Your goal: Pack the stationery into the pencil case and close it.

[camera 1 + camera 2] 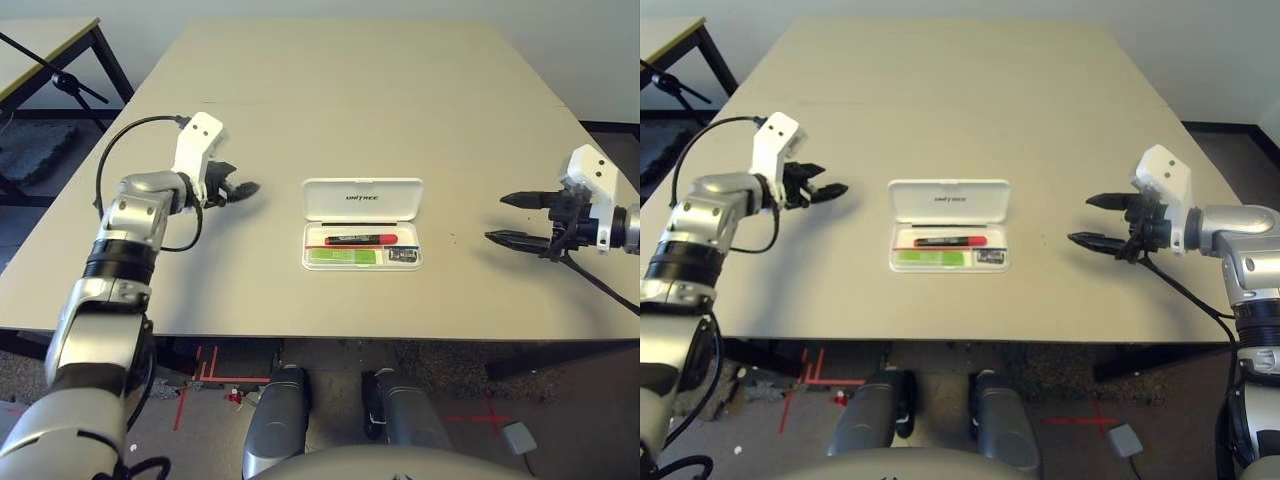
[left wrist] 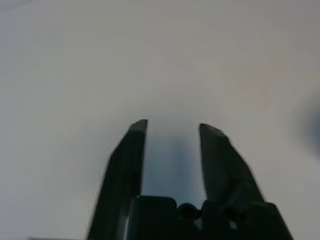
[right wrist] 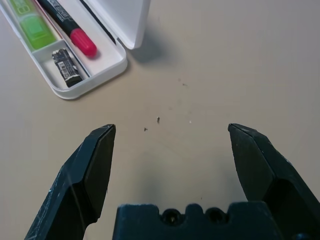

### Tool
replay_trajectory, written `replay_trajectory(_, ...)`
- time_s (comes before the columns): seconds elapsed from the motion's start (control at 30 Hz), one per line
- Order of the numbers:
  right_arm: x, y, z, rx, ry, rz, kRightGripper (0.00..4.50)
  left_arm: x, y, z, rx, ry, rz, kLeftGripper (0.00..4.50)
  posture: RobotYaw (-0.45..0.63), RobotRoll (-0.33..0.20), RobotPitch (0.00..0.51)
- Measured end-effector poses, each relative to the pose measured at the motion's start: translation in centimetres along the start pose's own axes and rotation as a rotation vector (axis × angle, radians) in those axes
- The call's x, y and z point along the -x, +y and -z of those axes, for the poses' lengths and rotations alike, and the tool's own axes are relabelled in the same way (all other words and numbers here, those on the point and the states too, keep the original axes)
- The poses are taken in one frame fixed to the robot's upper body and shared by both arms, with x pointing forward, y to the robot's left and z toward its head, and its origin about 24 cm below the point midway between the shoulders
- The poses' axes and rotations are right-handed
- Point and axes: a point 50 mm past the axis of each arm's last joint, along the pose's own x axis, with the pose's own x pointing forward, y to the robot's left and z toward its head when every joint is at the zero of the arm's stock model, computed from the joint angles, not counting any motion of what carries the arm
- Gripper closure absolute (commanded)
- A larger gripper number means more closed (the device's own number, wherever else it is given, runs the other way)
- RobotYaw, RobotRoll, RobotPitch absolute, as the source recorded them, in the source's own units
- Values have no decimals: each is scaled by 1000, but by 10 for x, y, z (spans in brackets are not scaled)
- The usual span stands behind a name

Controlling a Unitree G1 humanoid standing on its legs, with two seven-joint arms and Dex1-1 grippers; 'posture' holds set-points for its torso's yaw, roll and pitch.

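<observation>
The white pencil case lies open mid-table, its lid folded back away from me. In its tray lie the black marker with a red cap, the light-green highlighter and the tiny dark piece. My left gripper hovers left of the case, apart from it; the left wrist view shows its fingers a narrow gap apart with nothing between. My right gripper stands wide open to the right of the case, pointing at it. In the right wrist view the marker and dark piece lie beyond the empty gripper.
The beige table stretches far behind the case. A second table and a black stand are off the far left corner. A black cable loops from my left wrist.
</observation>
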Motion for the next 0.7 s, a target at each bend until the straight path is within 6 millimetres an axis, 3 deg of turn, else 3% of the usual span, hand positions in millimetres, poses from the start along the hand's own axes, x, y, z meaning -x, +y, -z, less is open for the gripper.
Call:
replay_trajectory(0.1,2,1,4,-9,5,13,0,-11,-8,-5,-50,-7,46,4480,113,0,87)
replay_trajectory(0.23,5,2,9,-23,4,31,0,-26,-28,-18,-133,-29,186,4480,100,0,84)
replay_trajectory(0.43,9,4,13,-35,3,51,0,-33,-55,-41,-322,-100,421,4480,85,0,72)
replay_trajectory(0.7,6,5,12,-29,-12,60,0,-17,-75,-47,-531,-58,701,4480,98,0,66)
